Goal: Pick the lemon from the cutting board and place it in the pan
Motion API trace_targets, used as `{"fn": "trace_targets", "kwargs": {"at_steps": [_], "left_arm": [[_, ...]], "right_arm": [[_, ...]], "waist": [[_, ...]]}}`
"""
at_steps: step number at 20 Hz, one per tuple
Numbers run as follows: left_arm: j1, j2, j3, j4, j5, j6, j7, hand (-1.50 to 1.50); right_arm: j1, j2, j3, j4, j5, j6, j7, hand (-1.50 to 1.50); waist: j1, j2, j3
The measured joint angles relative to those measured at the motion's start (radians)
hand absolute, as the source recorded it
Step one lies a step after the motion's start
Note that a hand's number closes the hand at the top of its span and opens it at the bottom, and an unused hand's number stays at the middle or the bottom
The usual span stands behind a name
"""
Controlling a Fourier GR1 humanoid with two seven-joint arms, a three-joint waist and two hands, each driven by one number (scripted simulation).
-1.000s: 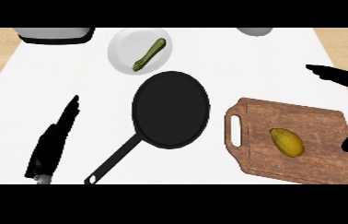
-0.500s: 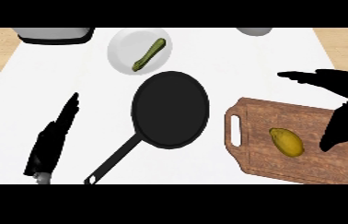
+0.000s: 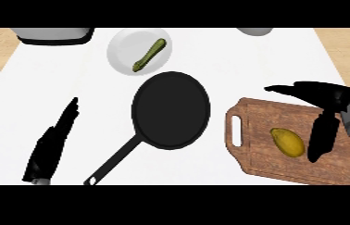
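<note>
On the wooden cutting board (image 3: 263,122) at the right of the white counter (image 3: 226,62), the lemon (image 3: 288,142) is seen lying on its side, roughly in the middle of the board and to the right of the handle slot cut into the board's left end. The right hand (image 3: 322,108) is held over the board's upper right part, entering from the right edge. Its fingers are spread: one long finger is stretched leftward above the board's top edge, and another part of the hand points downward just beside the lemon on its right. Whether the lemon is touched cannot be told from this view; nothing is pinched or enclosed.

The black pan (image 3: 170,109) is set near the middle of the counter, left of the board and apart from it, with its long handle running down and to the left. Nothing is seen inside it.

At the lower left, the left hand (image 3: 56,138) is shown with fingers straight and together, pointing up and slightly right, well apart from the pan's handle and holding nothing.

Behind the pan, a white plate (image 3: 123,57) is placed, and a green vegetable (image 3: 149,55) is laid across it at a slant. A grey container (image 3: 51,34) is cut off at the top left, and a pale round object (image 3: 254,31) at the top right.
</note>
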Motion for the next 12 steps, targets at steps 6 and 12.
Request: {"fn": "trace_targets", "kwargs": {"at_steps": [6,12], "left_arm": [[-0.012,-0.027,0.020,0.005,-0.025,-0.019,0.017,0.00],[-0.008,-0.048,0.043,0.004,-0.045,-0.041,0.015,0.00]], "right_arm": [[0.023,0.046,0.009,-0.007,0.048,0.026,0.033,-1.50],[0.051,0.074,0.023,0.011,0.150,0.039,0.027,-1.50]], "waist": [[0.000,0.001,0.000],[0.001,0.001,0.000]]}}
